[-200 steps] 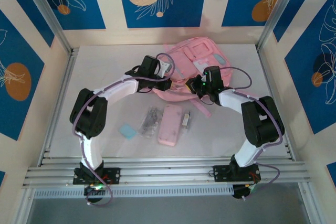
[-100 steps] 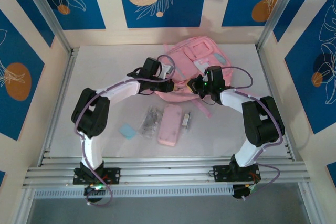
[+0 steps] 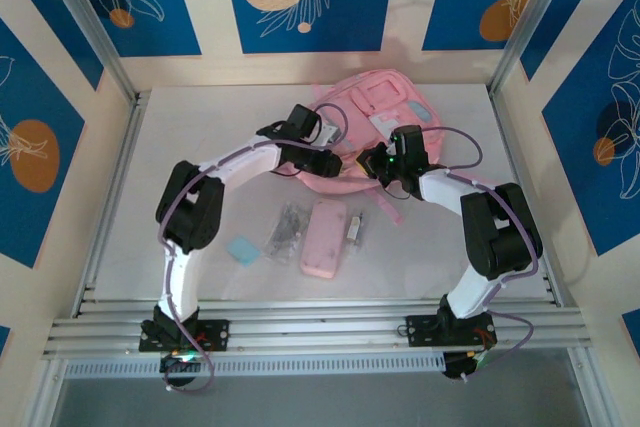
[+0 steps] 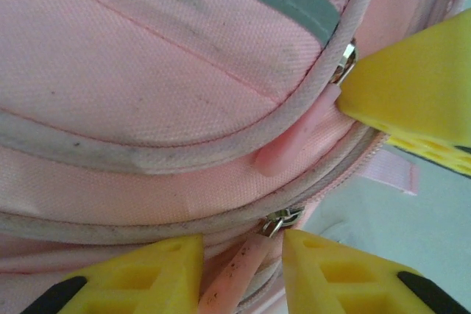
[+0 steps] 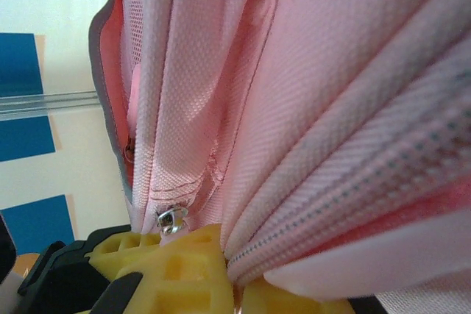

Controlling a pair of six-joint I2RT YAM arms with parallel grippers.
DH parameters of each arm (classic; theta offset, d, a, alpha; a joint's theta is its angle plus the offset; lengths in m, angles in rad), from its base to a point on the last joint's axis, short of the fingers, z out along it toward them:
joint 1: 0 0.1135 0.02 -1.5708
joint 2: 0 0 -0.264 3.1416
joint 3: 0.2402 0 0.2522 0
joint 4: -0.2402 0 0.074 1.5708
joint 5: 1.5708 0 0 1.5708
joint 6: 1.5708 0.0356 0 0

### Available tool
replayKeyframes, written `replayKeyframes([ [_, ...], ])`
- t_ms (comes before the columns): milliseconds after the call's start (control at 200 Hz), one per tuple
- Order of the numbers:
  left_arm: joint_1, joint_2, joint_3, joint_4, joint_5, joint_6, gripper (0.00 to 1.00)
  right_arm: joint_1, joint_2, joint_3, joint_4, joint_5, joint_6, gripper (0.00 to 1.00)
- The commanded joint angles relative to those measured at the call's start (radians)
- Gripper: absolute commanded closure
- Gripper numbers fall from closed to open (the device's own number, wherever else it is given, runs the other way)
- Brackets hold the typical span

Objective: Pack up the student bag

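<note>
big soft pink fabric backpack [image 3: 375, 107] is sitting at the far middle of the bench [image 3: 200, 117], can't tell what's inside it. Right hand [image 3: 368, 164] is clenched on its near edge. Left hand [image 4: 239, 248] is released, yellow fingers [image 4: 147, 273] apart with a pink zip tab [image 4: 234, 279] between them. Flat pink pencil case [image 3: 322, 239] lies outside, on the bench.

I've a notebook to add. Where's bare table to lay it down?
Bare table lies far left, between the side rail and the left arm. Another patch lies near right, between the pencil case and the right arm. Crowded: the middle, with case, packet and blue pad, and the bag front, where left gripper and right gripper meet.
</note>
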Motion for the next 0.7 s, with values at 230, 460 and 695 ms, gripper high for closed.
replayKeyframes([
  [230, -0.045, 0.120, 0.148, -0.212, -0.152, 0.162, 0.74, 0.013, 0.002, 0.021, 0.065, -0.069, 0.006, 1.00],
  [460, -0.048, 0.163, 0.207, -0.296, -0.217, 0.197, 1.00, 0.006, 0.001, 0.013, 0.077, -0.065, 0.014, 1.00],
  [695, 0.041, 0.085, 0.176, -0.355, -0.405, 0.085, 1.00, -0.015, -0.052, -0.021, 0.019, -0.003, -0.010, 1.00],
])
